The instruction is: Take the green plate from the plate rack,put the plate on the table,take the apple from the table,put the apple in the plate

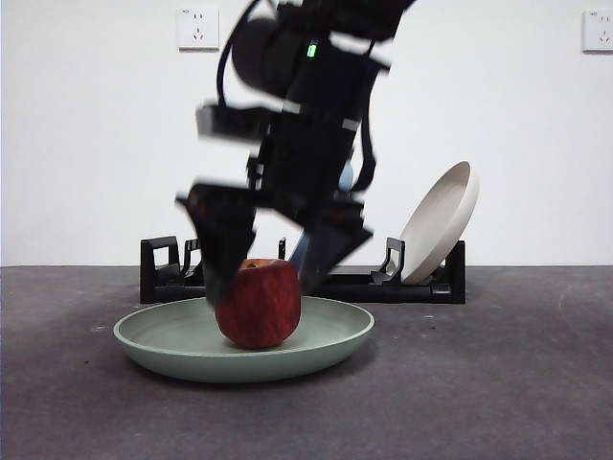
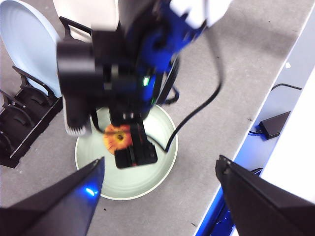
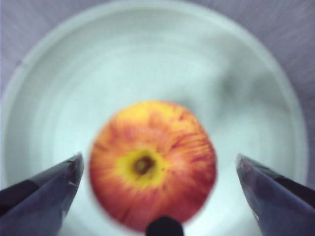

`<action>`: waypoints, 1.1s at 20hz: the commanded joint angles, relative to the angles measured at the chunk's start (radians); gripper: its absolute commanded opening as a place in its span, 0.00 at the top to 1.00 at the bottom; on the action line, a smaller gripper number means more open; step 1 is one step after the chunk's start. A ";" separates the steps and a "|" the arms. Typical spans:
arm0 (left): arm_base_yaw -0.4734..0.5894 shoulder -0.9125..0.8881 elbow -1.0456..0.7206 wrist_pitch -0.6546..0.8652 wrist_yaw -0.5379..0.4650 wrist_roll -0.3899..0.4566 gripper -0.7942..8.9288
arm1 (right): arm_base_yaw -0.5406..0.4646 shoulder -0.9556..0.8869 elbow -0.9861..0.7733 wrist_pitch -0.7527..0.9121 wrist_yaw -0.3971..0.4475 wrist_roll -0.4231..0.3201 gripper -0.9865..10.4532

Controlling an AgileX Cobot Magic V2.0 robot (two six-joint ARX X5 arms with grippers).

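The red apple sits upright in the middle of the green plate, which lies flat on the dark grey table in front of the black plate rack. My right gripper is open around the apple, one jaw on each side of it, with clear gaps in the right wrist view. That view shows the apple from above on the plate. My left gripper is open and empty, high above the plate, looking down on the right arm and the apple.
A cream-white plate leans in the rack's right end. The left wrist view shows a light blue plate standing in the rack beside the cream-white plate. The table's edge, cables and a power adapter lie beyond.
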 commanded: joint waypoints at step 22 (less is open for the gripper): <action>-0.003 0.000 0.003 -0.059 0.081 -0.012 0.53 | 0.003 -0.856 -0.006 -0.787 -0.165 0.085 0.37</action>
